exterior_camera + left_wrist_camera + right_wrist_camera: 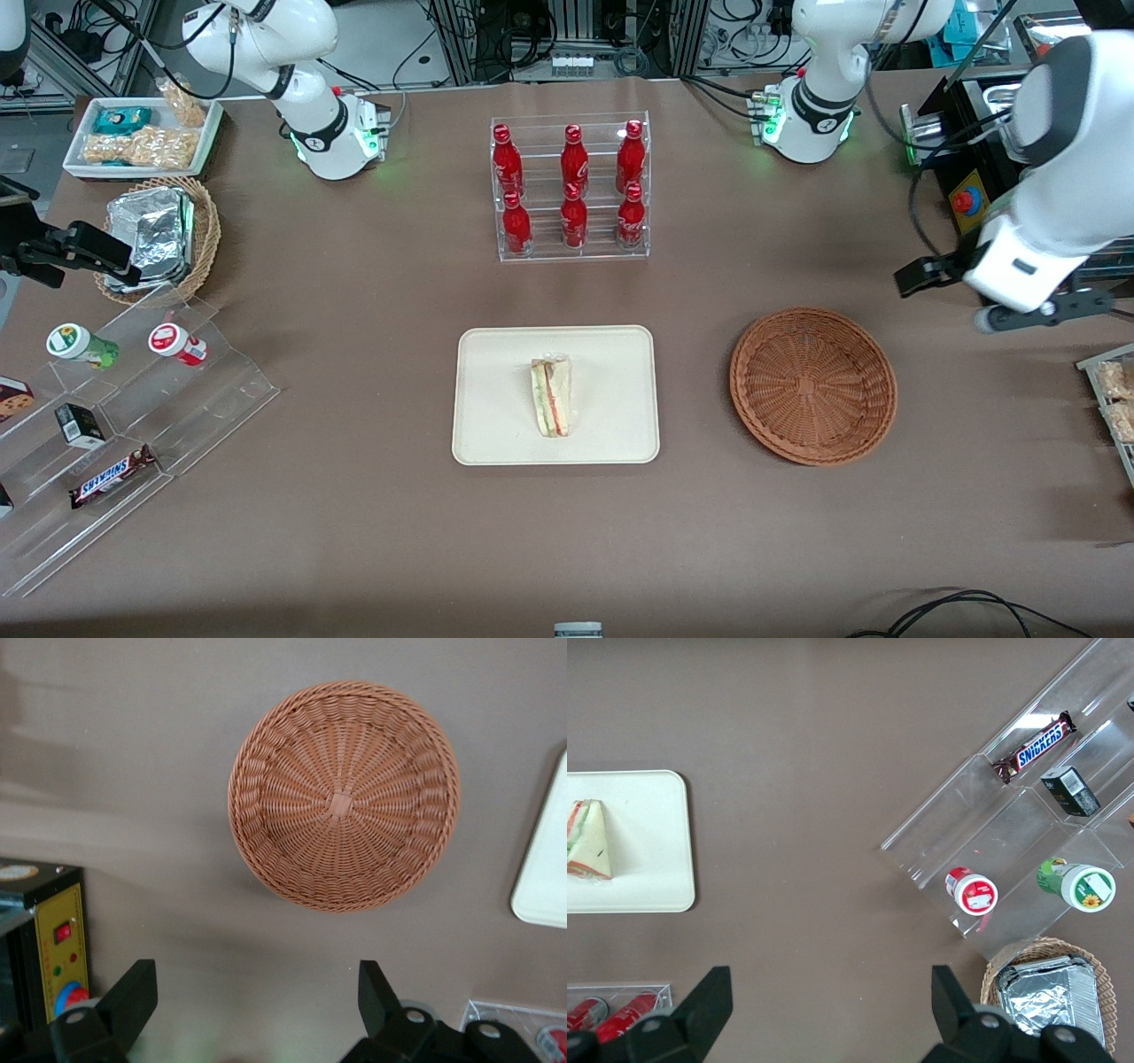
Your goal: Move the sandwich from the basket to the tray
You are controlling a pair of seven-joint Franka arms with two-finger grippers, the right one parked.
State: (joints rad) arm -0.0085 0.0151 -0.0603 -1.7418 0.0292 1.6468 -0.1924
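Sandwich [551, 396] sits on tray [496, 425], basket [813, 385] empty. End effector [257, 1010] spread apart, empty, raised near the basket. Only risk: a needless re-descent bumping the basket.

"SNICKERS" in white-blue letters on brown candy bar [112, 477] lying on clear stepped display stand [133, 425], toward parked arm's end of table; same word readable on bar in right wrist view [1036, 746]. Red bottles [573, 186] in clear rack carry white script, too small to read. Cup lids and small dark box on stand: labels illegible. Gripper [257, 1001] above table near basket, unmarked.
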